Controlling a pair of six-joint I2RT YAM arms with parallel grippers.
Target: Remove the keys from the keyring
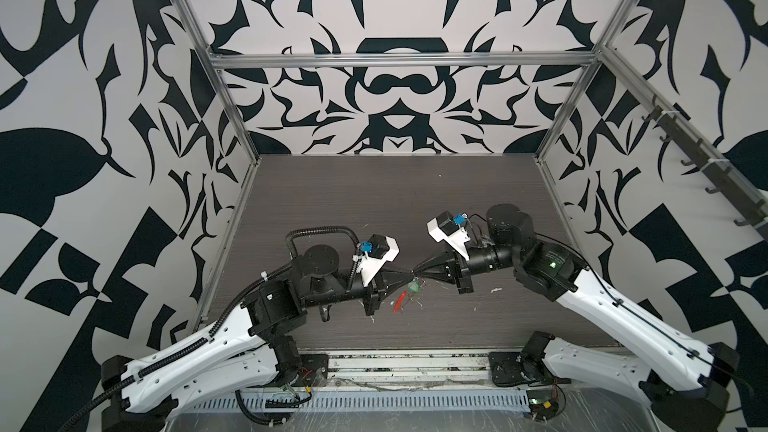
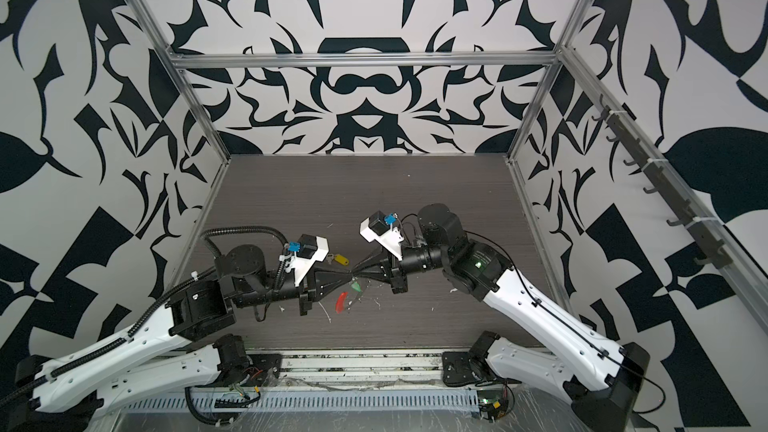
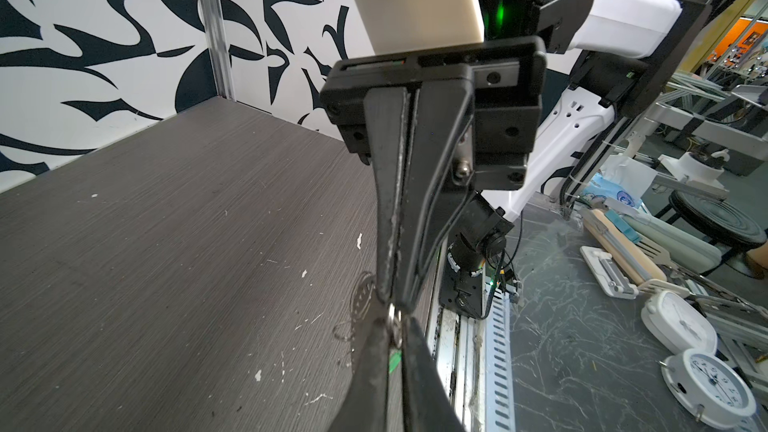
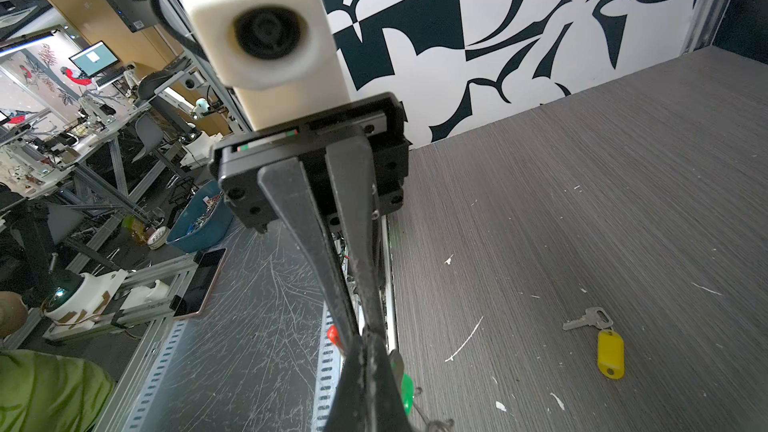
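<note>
My two grippers meet tip to tip above the table's front middle in both top views: left gripper (image 1: 407, 273) (image 2: 348, 275), right gripper (image 1: 417, 271) (image 2: 355, 273). In the left wrist view my left gripper (image 3: 392, 321) is shut on a small silvery ring, with the green tag (image 3: 395, 361) of one key just behind it. The green tag (image 1: 413, 285) (image 2: 355, 287) hangs under the tips. The keyring's red sleeve (image 1: 400, 300) (image 2: 340, 303) (image 4: 334, 336) dangles lower. My right gripper (image 4: 365, 338) is shut, apparently on the thin keyring wire. The yellow-tagged key (image 2: 336, 260) (image 4: 610, 353) lies loose on the table.
White flecks and scratches dot the dark wood-grain table (image 1: 374, 201). Aluminium frame posts (image 1: 232, 118) and patterned walls close in three sides. A metal rail (image 1: 407, 361) runs along the front edge. A rack of hooks (image 1: 685, 151) hangs on the right wall.
</note>
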